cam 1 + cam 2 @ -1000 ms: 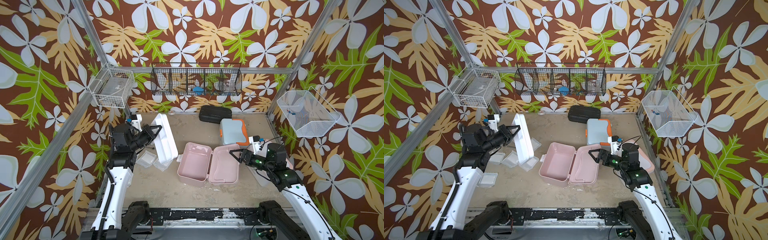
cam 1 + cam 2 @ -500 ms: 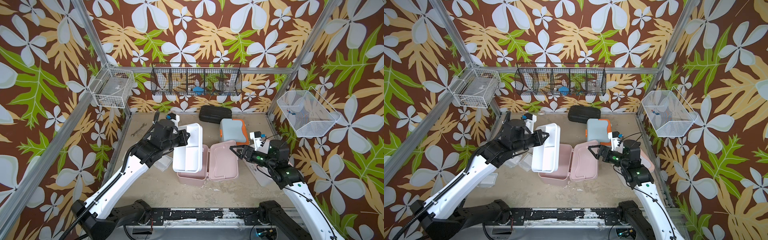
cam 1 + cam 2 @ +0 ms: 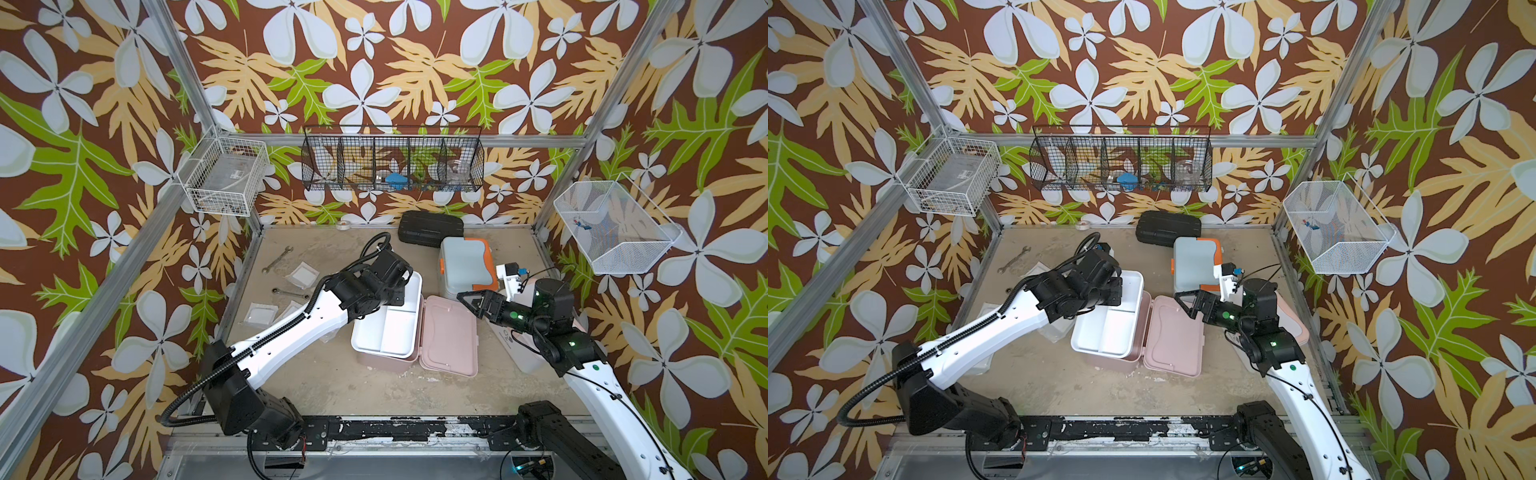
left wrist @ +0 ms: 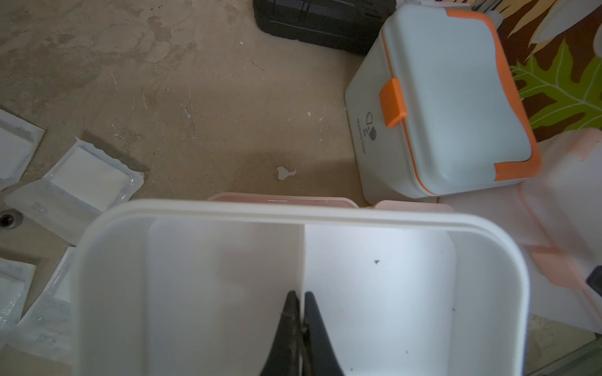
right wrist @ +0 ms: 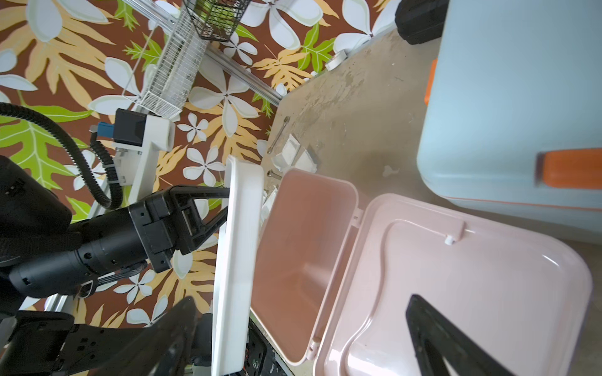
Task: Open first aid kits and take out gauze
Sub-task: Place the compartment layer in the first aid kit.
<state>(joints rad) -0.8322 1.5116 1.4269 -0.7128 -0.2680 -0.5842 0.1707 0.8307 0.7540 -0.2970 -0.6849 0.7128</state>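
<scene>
Left claw (image 4: 301,294) pinches the partition of a white divided plastic tray (image 3: 386,324), seemingly just above the open dusty-pink plastic kit (image 3: 449,336); right claw (image 3: 471,305) gapes empty. Gauze packets (image 3: 304,275) lie near the bench's (image 3: 332,390) left edge. Next: lower it level, release.

left gripper (image 3: 1119,296) holds white tray (image 3: 1111,330) over open pink kit (image 3: 1173,334).

Tiny print and a logo run down the blue kit (image 4: 449,97), too blurred to read; grey stamps on the gauze packets (image 4: 88,175) are unreadable too.
</scene>
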